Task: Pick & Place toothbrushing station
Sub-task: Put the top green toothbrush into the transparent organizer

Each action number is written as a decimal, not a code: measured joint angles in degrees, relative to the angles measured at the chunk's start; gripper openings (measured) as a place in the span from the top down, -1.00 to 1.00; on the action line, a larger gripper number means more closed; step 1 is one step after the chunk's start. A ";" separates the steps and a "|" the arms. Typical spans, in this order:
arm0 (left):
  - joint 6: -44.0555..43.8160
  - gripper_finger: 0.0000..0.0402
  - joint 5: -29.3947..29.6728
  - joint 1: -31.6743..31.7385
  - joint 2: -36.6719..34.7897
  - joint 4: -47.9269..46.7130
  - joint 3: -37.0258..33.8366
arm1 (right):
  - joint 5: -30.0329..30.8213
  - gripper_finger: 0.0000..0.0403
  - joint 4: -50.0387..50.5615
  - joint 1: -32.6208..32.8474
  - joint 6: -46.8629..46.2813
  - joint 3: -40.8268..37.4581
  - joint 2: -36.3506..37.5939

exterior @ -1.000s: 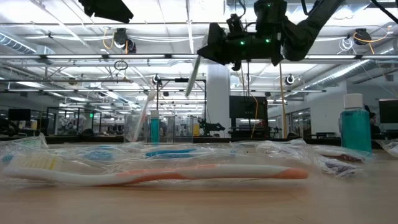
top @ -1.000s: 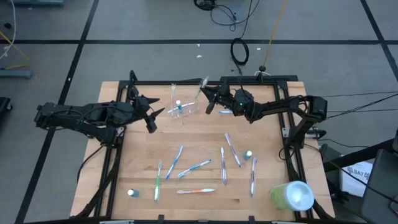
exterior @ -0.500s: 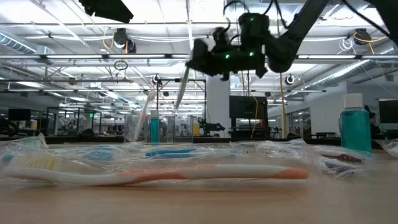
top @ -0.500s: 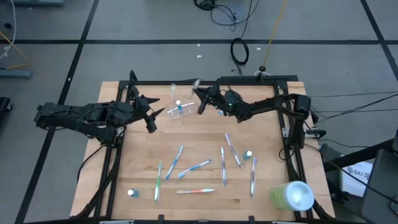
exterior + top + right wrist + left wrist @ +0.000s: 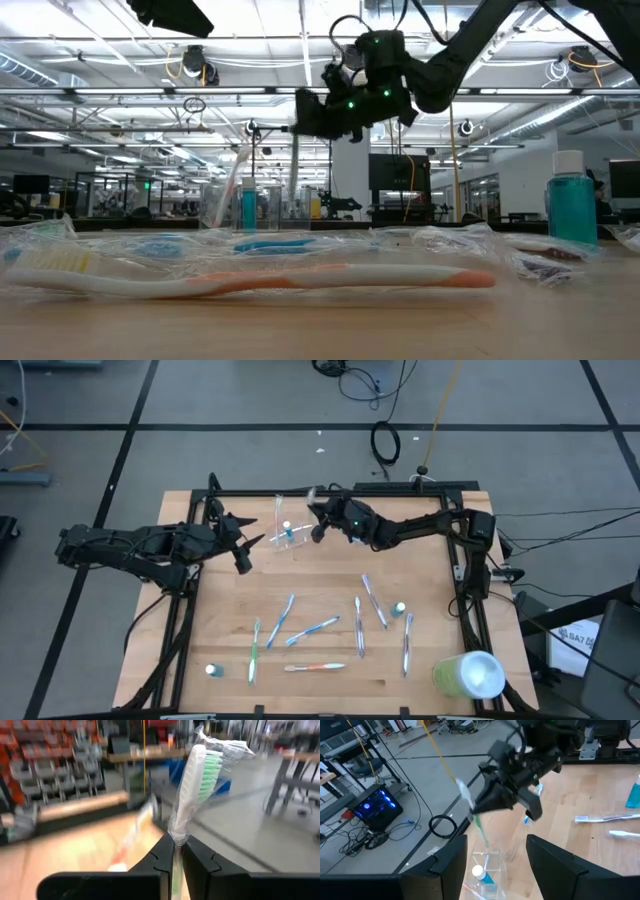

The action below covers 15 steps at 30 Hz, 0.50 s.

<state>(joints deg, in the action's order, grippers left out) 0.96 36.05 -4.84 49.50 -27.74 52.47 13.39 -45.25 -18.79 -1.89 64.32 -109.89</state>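
Note:
A clear plastic cup (image 5: 287, 532) stands at the table's back with a white-capped blue tube (image 5: 479, 871) inside. My right gripper (image 5: 320, 525) hovers over it, shut on a wrapped white toothbrush (image 5: 196, 772) with green bristles. That toothbrush's handle (image 5: 293, 165) hangs nearly upright towards the cup's mouth. My left gripper (image 5: 244, 550) waits open just left of the cup, which shows ahead between its fingers (image 5: 454, 865). Several blue, green, orange and white toothbrushes (image 5: 312, 630) lie loose on the front half of the table, with two small tubes (image 5: 399, 608) among them.
A large lime-green cylinder (image 5: 468, 674) with a white end lies at the front right corner. In the low view an orange toothbrush (image 5: 300, 280) lies closest and a teal bottle (image 5: 572, 210) stands at the right. A black frame (image 5: 440, 488) borders the table.
My right gripper has carried the toothbrush leftwards to above the cup, and the brush has swung from slanted to nearly upright. The left arm has not moved.

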 joint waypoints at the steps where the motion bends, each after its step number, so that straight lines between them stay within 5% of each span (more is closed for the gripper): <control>1: -0.17 -0.05 0.00 0.00 0.00 -0.01 0.00 | 0.02 0.91 1.49 -0.02 -0.13 -0.01 -0.09; 8: -1.46 -0.05 -0.08 0.00 0.00 0.03 0.00 | 0.04 0.86 4.45 -0.17 1.92 -0.05 0.01; 15: -4.02 -0.05 -0.20 0.00 0.00 -0.11 0.00 | 0.05 0.60 6.50 -0.15 2.42 -0.05 0.03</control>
<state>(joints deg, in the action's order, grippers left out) -3.06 35.86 -4.84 49.50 -27.85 52.47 13.43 -38.75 -18.94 0.54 64.27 -109.86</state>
